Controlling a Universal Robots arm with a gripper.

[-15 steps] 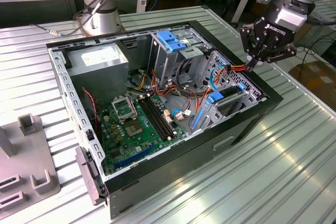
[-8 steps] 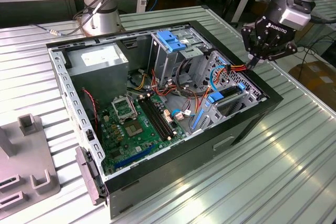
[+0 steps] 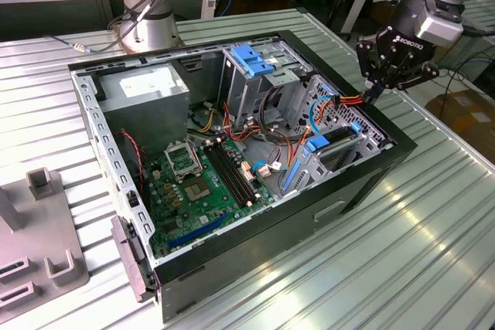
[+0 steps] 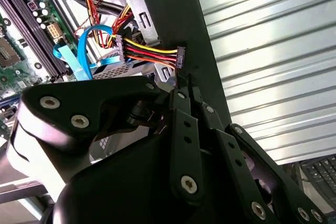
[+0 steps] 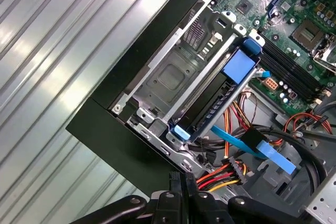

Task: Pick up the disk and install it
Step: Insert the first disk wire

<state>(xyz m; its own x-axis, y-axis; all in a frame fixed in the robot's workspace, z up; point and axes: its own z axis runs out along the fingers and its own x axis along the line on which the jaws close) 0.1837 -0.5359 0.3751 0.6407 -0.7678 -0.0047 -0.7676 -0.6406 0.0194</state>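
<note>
Over the far corner of the open computer case [image 3: 363, 183], at the exterior view's right, the gripper [image 3: 377, 92] hangs with its fingers drawn together on the end of a red, yellow and black cable bundle [image 4: 149, 52], it seems; the tips themselves are mostly hidden by the gripper's own black links in both wrist views. Just beside them, the disk [image 5: 212, 100] sits edge-up in its slot in the metal bay [image 5: 168, 77], only its dark edge and blue rails [image 5: 239, 66] showing, its label out of sight. A flat blue cable [image 5: 262, 150] crosses nearby. Outside the case wall, the ribbed metal table [image 3: 433, 253] lies open; inside, wires crowd the bay.
</note>
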